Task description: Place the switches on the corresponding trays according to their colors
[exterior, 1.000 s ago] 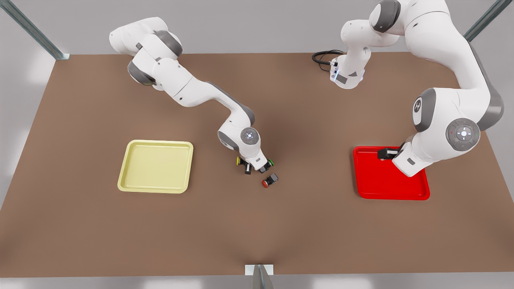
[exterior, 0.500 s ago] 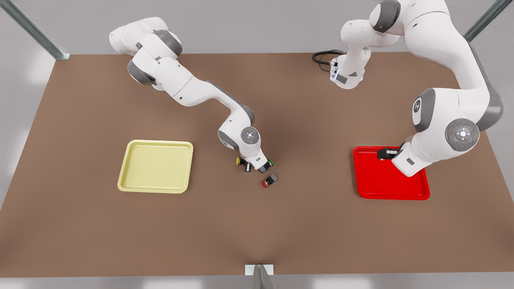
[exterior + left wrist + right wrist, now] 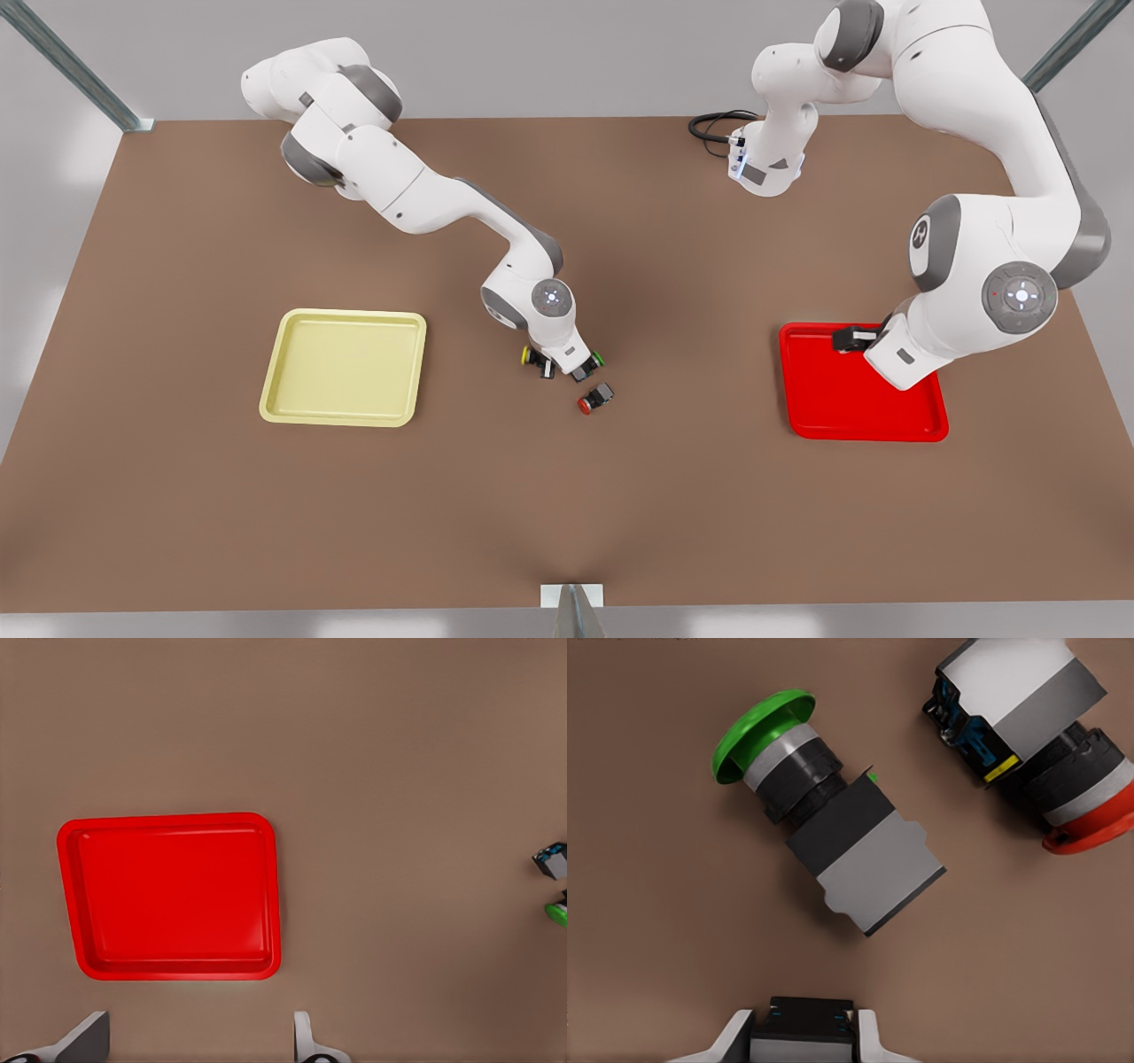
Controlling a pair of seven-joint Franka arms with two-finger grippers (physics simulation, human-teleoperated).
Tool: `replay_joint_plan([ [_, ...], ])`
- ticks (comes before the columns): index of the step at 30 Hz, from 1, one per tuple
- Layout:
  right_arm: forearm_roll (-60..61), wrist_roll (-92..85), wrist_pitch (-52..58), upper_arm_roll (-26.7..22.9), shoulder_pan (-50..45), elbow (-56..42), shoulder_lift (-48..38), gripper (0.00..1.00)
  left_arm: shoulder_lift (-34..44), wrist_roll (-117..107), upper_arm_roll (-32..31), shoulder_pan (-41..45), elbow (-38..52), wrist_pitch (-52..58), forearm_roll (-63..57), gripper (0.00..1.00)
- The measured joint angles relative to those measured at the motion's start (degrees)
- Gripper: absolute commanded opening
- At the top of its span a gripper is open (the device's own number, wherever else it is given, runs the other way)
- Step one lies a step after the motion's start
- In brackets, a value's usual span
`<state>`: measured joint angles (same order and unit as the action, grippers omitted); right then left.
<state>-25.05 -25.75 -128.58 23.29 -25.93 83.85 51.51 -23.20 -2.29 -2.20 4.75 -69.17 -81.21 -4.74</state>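
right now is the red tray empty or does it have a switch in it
Empty. The left wrist view shows the red tray's whole floor bare, and the red switch lies on its side on the table between the trays.

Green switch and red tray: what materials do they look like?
Green switch: looks like moulded plastic, with a glossy green cap with a soft highlight, a matte dark body and a pale grey panel. Red tray: probably smooth plastic, uniform colour with a faint sheen along its rim; painted metal can't be ruled out.

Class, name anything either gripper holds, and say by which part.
The right gripper clamps the dark body of what seems to be the yellow switch. The left gripper, open above the red tray, holds nothing.
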Motion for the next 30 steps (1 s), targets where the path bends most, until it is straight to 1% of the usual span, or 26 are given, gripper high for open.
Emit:
replay_joint_plan([
  [10, 0.1, -0.5, 0.0, 0.0, 0.0, -0.1, -0.3, 0.51, 0.1, 0.0, 0.0, 0.0, 0.0, 0.0, 0.0, 1.0],
  [13, 0.2, -0.5, 1.3, 0.0, 0.0, 0.3, -2.1, 0.51, 0.1, 0.0, 0.0, 0.0, 0.0, 0.0, 0.0, 1.0],
  [15, 0.2, -0.8, 1.8, 0.0, 1.1, 4.1, -6.4, 0.51, 0.2, 0.0, -0.1, 0.1, 0.0, 0.1, 0.0, 1.0],
  [17, 0.2, -1.0, -0.3, 0.0, 4.7, 10.2, -10.8, 0.52, 0.3, -2.3, -0.8, 0.8, 0.0, 0.0, 0.1, 1.0],
  [18, 0.2, -1.0, -3.1, 0.0, 6.8, 14.5, -13.6, 0.52, 0.3, -5.2, -1.1, 1.5, 0.0, 0.0, 0.3, 1.0],
  [20, 0.2, -1.0, -6.4, -0.1, 10.4, 23.4, -20.5, 0.52, 0.0, -19.4, -1.1, 5.6, 0.0, -0.6, 1.9, 1.0],
  [22, 0.2, -3.4, -7.2, -0.1, 15.8, 31.4, -27.1, 0.52, -1.0, -41.6, -1.1, 10.6, 0.0, -5.3, 4.9, 1.0],
  [24, 0.2, -10.8, -9.3, -0.2, 22.7, 37.3, -31.6, 0.52, -3.8, -66.1, -1.1, 15.3, 0.0, -10.5, 7.5, 1.0],
  [25, 0.2, -15.8, -10.5, -0.2, 26.7, 39.8, -33.2, 0.52, -5.6, -79.1, -1.1, 17.0, 0.0, -14.8, 8.9, 1.0],
  [27, 0.3, -26.1, -11.7, -4.9, 28.8, 44.0, -36.6, 0.52, -9.2, -100.4, -1.1, 19.5, 0.0, -21.1, 10.6, 1.0],
  [30, 0.4, -33.2, -13.1, -8.9, 30.5, 50.8, -38.9, 0.52, -13.1, -118.3, -1.1, 20.9, 0.1, -24.6, 11.9, 1.0],
])
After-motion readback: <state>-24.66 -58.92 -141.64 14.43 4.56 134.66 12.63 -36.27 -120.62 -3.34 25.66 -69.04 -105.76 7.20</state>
